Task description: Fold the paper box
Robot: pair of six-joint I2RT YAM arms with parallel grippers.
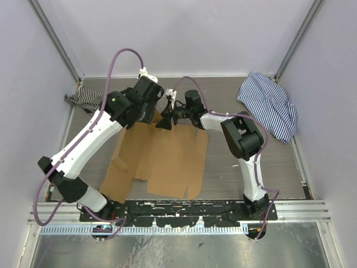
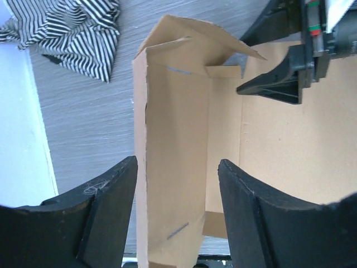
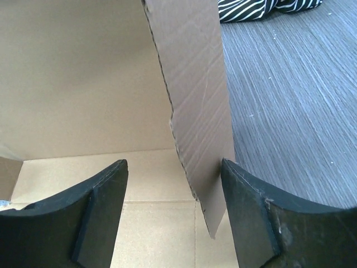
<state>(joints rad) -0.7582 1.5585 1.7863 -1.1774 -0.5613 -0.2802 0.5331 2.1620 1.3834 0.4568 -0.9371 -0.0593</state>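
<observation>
The paper box point(image 1: 162, 156) is a brown cardboard sheet lying mostly flat on the table, with its left side folded up. In the left wrist view a raised wall of the paper box point(image 2: 173, 139) stands between my left gripper's point(image 2: 177, 167) open jaws, close to the left finger point(image 2: 106, 212). My right gripper point(image 2: 279, 81) hovers just beyond that wall. In the right wrist view an upright flap point(image 3: 195, 84) stands between my right gripper's point(image 3: 174, 167) open jaws, against the right finger point(image 3: 256, 218). From above, both grippers point(image 1: 152, 116) point(image 1: 166, 115) meet at the box's far edge.
A striped cloth point(image 1: 83, 99) lies crumpled at the far left, near the wall. A larger striped cloth point(image 1: 269, 106) sits at the far right. Grey walls close in the table on three sides. The arms' base rail point(image 1: 184, 209) runs along the near edge.
</observation>
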